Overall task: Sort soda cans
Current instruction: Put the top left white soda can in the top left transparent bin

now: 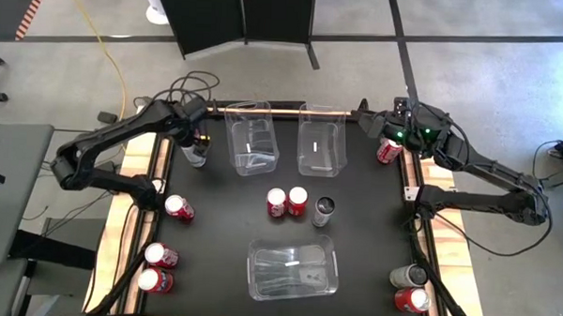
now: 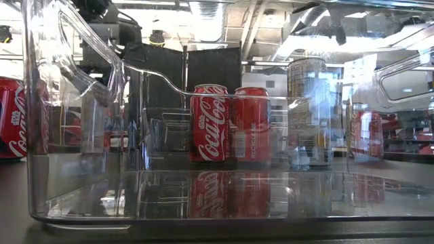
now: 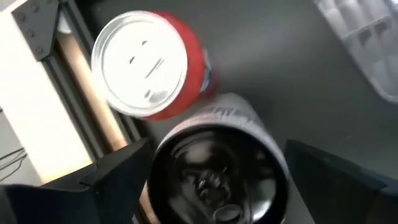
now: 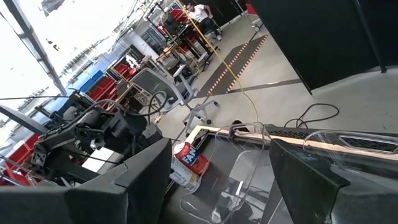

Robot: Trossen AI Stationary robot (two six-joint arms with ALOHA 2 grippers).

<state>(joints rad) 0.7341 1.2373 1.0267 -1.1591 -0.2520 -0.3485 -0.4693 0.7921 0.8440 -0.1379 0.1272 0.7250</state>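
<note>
Left hand [image 3: 211,168] spread wide astride silver can [image 3: 217,168] at desk's 10 o'clock, nothing clenched yet; could clip adjacent red can [image 3: 149,65] & topple it if closing off-centre.

Floor [image 1: 474,19]: grey concrete, with dark seam lines. A yellow cable [image 1: 105,49] runs across it. A hazard-striped strip [image 1: 44,7] lies near the upper left corner. Black partition panels [image 1: 244,16] stand behind the table. A grey desk [image 1: 12,205] sits alongside. Red shelving [image 4: 115,87] and bright windows [image 4: 43,43] occupy the far room.
</note>
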